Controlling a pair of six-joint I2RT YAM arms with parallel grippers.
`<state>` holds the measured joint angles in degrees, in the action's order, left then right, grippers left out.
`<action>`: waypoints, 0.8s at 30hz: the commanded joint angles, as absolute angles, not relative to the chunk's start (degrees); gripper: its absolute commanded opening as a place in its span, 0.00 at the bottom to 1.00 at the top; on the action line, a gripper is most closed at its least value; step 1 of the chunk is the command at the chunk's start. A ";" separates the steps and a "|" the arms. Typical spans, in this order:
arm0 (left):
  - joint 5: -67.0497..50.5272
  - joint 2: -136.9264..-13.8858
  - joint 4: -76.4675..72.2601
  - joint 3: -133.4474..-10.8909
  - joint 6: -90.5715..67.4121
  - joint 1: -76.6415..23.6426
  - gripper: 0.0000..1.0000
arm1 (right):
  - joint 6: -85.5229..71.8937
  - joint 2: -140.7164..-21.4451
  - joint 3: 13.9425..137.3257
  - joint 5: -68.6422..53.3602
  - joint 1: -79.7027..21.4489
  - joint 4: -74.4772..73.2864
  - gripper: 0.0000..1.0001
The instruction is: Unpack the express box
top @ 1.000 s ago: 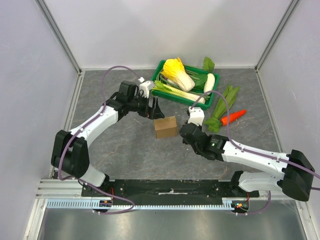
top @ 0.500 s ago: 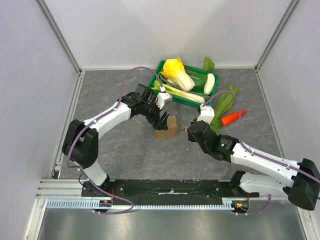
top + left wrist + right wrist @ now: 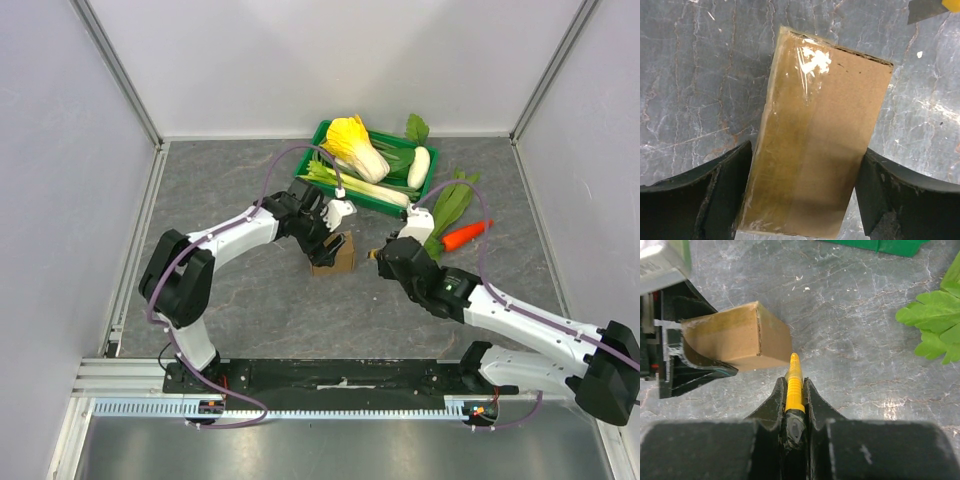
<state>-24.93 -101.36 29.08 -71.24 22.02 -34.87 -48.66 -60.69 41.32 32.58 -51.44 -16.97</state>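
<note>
- Overhead, you see the express box (image 3: 336,256) near the middle of the bench (image 3: 230,300), slightly toward the far edge. Both arms meet over it.
- That view also shows the green crate (image 3: 430,180) of vegetables against the far edge. A carrot (image 3: 466,234) and leafy greens (image 3: 447,205) lie loose toward the right edge.
- Your left wrist camera adds the box's top, with clear tape running down its length.
- The left gripper (image 3: 805,155) is closing on the box, its black fingers (image 3: 715,195) beside the two long sides.
- Your right wrist camera shows the right gripper (image 3: 794,382) nearly closed, pinching a yellow cutter (image 3: 794,370) that points away from the wrist.
- There the cutter's tip sits just beside the box's lower corner; you cannot tell whether it touches.
- The left wrist view catches a grey blade tip in its upper right corner, apart from the box.
</note>
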 commanded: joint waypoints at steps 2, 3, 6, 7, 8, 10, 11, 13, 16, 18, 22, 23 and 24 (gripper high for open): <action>-18.37 -100.72 25.14 -70.58 27.67 -36.21 0.75 | -49.13 -59.41 41.31 32.17 -50.54 -10.21 0.00; -18.02 -100.55 24.61 -69.62 28.29 -36.30 0.70 | -48.70 -59.59 41.31 31.99 -50.28 -9.67 0.00; -17.14 -99.41 22.60 -67.60 31.11 -36.47 0.65 | -48.08 -60.03 41.22 31.29 -49.75 -7.48 0.00; -17.05 -99.14 22.24 -67.15 31.55 -36.47 0.65 | -47.82 -59.94 41.22 31.29 -49.31 -6.86 0.00; -17.14 -98.62 22.06 -66.80 32.68 -36.47 0.64 | -47.46 -59.94 41.13 31.20 -49.13 -5.72 0.00; -17.66 -98.00 21.54 -65.83 33.74 -36.47 0.63 | -46.41 -60.20 40.96 30.59 -48.17 -4.23 0.00; -18.45 -97.56 21.45 -65.48 34.79 -36.47 0.62 | -45.88 -60.47 40.70 30.50 -47.82 -2.39 0.00; -18.81 -96.68 20.48 -63.90 35.77 -36.56 0.61 | -45.27 -60.82 40.08 30.06 -46.77 -0.45 0.00; -19.68 -95.80 19.69 -61.62 36.74 -36.65 0.59 | -43.86 -61.70 38.24 27.52 -45.36 5.35 0.00; -20.04 -95.97 19.42 -60.65 36.74 -36.74 0.59 | -42.63 -62.75 37.18 26.46 -45.00 8.87 0.00; -19.78 -97.12 20.04 -60.38 37.09 -37.09 0.57 | -41.40 -63.99 36.74 25.14 -44.56 11.59 0.00; -19.60 -97.21 20.04 -60.47 37.18 -37.09 0.57 | -40.61 -63.55 36.74 25.05 -44.47 12.12 0.00; -19.51 -97.38 20.13 -60.47 37.18 -37.09 0.57 | -40.26 -63.37 36.83 24.96 -44.47 12.39 0.00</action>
